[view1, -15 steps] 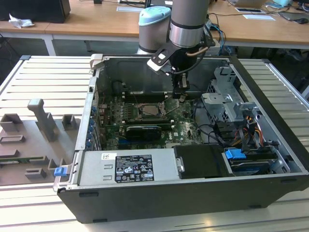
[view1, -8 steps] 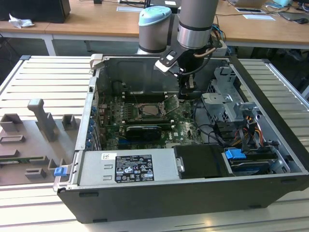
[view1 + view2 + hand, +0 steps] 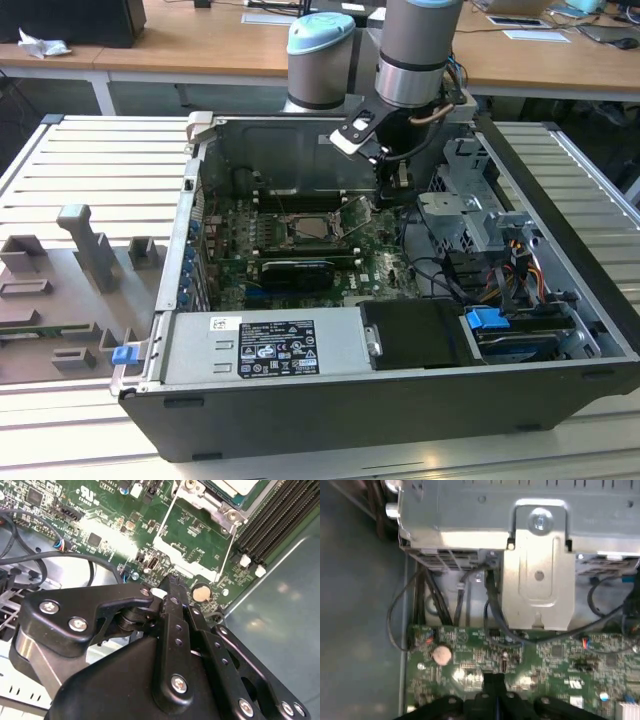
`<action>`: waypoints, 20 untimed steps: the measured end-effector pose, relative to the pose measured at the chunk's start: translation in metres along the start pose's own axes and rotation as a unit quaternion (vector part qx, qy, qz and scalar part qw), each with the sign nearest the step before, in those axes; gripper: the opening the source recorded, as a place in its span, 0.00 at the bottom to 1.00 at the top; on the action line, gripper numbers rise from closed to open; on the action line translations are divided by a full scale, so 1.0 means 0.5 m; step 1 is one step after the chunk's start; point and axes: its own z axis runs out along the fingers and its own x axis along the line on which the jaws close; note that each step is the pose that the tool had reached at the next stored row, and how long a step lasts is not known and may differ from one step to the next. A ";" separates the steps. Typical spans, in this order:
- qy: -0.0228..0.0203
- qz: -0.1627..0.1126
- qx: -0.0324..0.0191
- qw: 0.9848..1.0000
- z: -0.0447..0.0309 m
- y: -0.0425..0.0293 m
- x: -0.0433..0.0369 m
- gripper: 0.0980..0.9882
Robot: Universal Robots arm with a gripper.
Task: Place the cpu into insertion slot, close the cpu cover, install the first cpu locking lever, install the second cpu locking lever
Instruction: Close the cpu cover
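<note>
The arm (image 3: 415,45) points down, gripper (image 3: 172,582) fingers together.

No text can be read with certainty. A rectangular black-and-white label (image 3: 277,348), crowded with fine print and small round and square marks, is stuck near the middle of the top face of the silver metal power-supply box (image 3: 190,352); its lines cannot be made out. A smaller white sticker (image 3: 222,323) is set just beside the label's corner, toward the box's edge on the exterior view's left. White printed lettering (image 3: 89,495) is seen on the green circuit board (image 3: 200,535) in the second wrist view, and white markings (image 3: 574,684) in the first wrist view. Neither can be deciphered.
</note>
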 end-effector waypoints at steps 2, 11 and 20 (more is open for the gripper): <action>0.000 0.000 0.002 1.000 0.004 0.000 0.000 0.01; 0.001 0.000 0.016 1.000 0.003 -0.030 0.001 0.01; 0.001 0.000 0.016 1.000 0.002 -0.052 0.001 0.01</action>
